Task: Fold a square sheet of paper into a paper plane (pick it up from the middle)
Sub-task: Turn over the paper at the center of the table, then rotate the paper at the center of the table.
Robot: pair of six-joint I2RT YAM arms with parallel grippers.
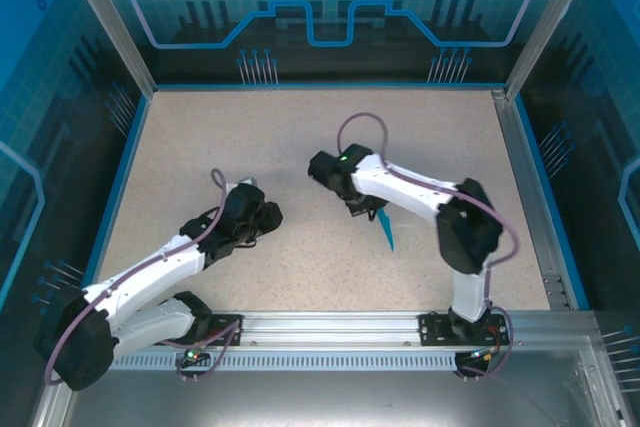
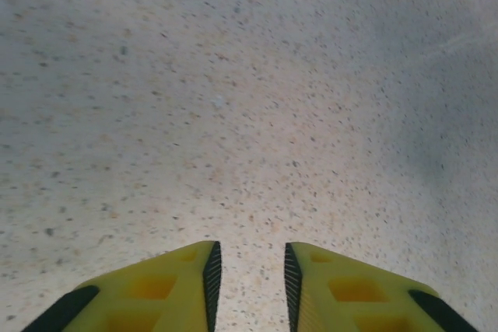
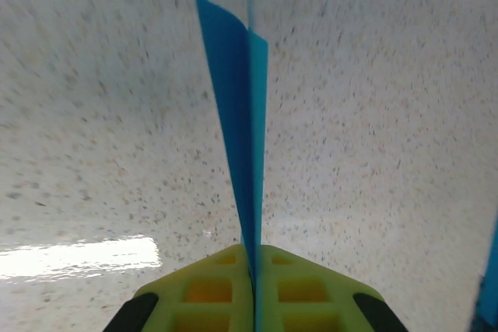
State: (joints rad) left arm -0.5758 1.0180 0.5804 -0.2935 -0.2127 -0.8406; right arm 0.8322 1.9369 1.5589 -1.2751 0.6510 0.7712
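Speckled tabletop [image 1: 300, 147], right of centre: your right gripper [image 3: 253, 274] is clamped on the folded paper plane [image 3: 237, 114], left gripper [image 2: 249, 277] parted and empty; with so thin a pinch, a quick swing could slip or crumple it.

The right gripper [image 3: 253, 274] is sitting at 6 o'clock, its yellow fingers [image 3: 204, 293] pressing together on the paper plane [image 3: 237, 114] with no gap showing between them. The cyan-blue paper is standing edge-on, running from the fingertips toward 12 o'clock as folded layers lying close together. The speckled beige table [image 3: 373, 114] is lying behind it, with a bright glare [image 3: 78, 258] shining at 8 o'clock. A blue sliver [image 3: 489, 285] is showing at the edge at 4 o'clock
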